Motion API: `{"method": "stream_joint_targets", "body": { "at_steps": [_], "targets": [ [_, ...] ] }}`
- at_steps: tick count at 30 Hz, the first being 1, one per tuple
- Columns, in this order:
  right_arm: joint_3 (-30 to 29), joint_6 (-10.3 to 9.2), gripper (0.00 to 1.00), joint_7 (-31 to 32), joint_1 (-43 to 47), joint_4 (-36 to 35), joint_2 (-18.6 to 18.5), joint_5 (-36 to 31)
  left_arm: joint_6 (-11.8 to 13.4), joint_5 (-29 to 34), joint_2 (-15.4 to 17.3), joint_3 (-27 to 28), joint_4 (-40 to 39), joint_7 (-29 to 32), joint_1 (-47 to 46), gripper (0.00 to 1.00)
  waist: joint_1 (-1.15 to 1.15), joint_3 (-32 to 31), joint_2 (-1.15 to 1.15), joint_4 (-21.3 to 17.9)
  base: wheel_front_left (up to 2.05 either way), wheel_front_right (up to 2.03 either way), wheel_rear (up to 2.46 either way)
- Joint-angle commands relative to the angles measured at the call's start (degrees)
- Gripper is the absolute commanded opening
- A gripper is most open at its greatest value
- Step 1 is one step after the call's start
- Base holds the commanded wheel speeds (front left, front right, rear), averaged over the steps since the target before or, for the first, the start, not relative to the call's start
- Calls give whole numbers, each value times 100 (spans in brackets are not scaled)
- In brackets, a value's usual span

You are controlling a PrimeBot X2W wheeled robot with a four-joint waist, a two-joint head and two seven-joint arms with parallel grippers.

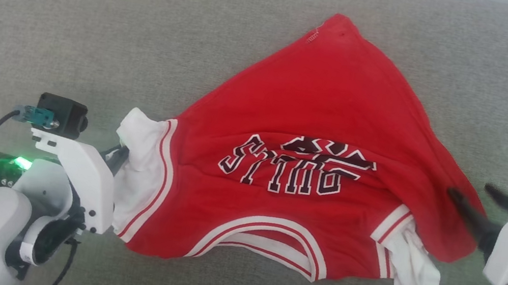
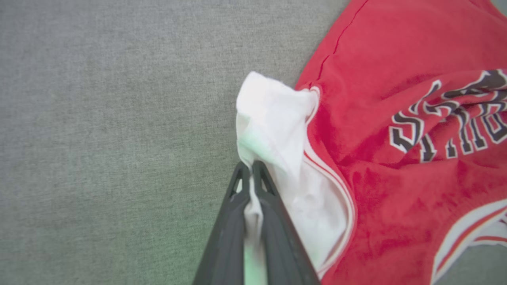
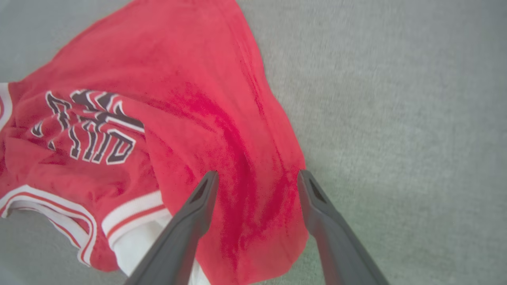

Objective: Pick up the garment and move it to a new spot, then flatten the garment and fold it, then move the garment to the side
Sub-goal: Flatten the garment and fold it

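Garment (image 1: 316,137): L gripper (image 2: 248,164) tight on white panel (image 2: 273,118), clear via wrist; R gripper (image 3: 257,176) wide-open.

Red garment (image 1: 319,122) shows white side panels, red-and-white striped trim and black lettering outlined in white, against a mottled grey table top. The left gripper (image 2: 248,168) and right gripper (image 3: 257,176) have dark grey fingers, and a green light (image 1: 22,161) glows beside white casing.
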Motion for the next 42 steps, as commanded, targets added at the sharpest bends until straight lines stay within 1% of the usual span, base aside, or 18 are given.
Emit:
{"method": "stream_joint_targets", "body": {
  "at_steps": [1,5,6,11,14,17,18,22,27,30,37,39,40,41,42],
  "targets": [
    [-14,0,100,25,-148,-121,44,-39,34,-13,-42,-17,-4,-2,58,0,0,19,0,47,0,0,0],
    [117,0,100,-2,-609,-267,12,-80,4,-5,-115,-53,2,-24,-50,0,0,96,0,212,0,0,0],
    [137,0,100,-43,-768,-210,42,-49,-11,-6,-147,-66,9,-39,-78,0,0,120,0,260,0,0,0],
    [644,0,100,-336,-1715,271,-220,-38,-146,33,-340,-181,110,-110,-267,0,0,302,0,591,0,0,0],
    [1055,0,100,-666,-2367,804,-438,-61,-246,45,-498,-264,231,-166,-400,0,0,426,0,826,0,0,0],
    [1469,0,100,-954,-3006,1483,-609,-23,-366,61,-672,-363,391,-233,-543,0,0,548,0,1072,0,0,0],
    [1628,-1,100,-1019,-3204,1737,-687,-28,-404,68,-737,-397,449,-251,-591,0,0,587,0,1162,0,0,0],
    [2139,0,100,-1155,-3940,2727,-799,56,-564,92,-956,-510,715,-338,-778,0,0,726,0,1469,0,0,0],
    [2826,0,100,-909,-4602,3765,-927,187,-739,99,-1179,-611,1025,-453,-952,0,0,878,0,1789,0,0,0],
    [3255,-1,100,-476,-4816,4272,-985,386,-822,92,-1280,-656,1207,-520,-1012,0,0,944,0,1922,0,0,0],
    [4061,-5,100,445,-4763,5227,-1044,751,-970,60,-1432,-710,1556,-653,-1123,0,0,1036,0,2056,0,0,0],
    [4239,-3,100,676,-4731,5357,-1054,853,-979,52,-1449,-710,1632,-677,-1170,0,0,1045,0,2059,0,0,0],
    [4326,-3,33,809,-4742,5381,-1060,914,-994,48,-1456,-708,1667,-682,-1193,0,0,1045,0,2054,0,0,0],
    [4326,-3,33,809,-4742,5381,-1060,914,-994,48,-1456,-708,1667,-682,-1193,0,0,1045,0,2054,0,0,0],
    [4376,1,0,884,-4770,5377,-1072,986,-1008,40,-1461,-701,1698,-682,-1217,0,0,1044,0,2043,0,0,0]
  ]
}}
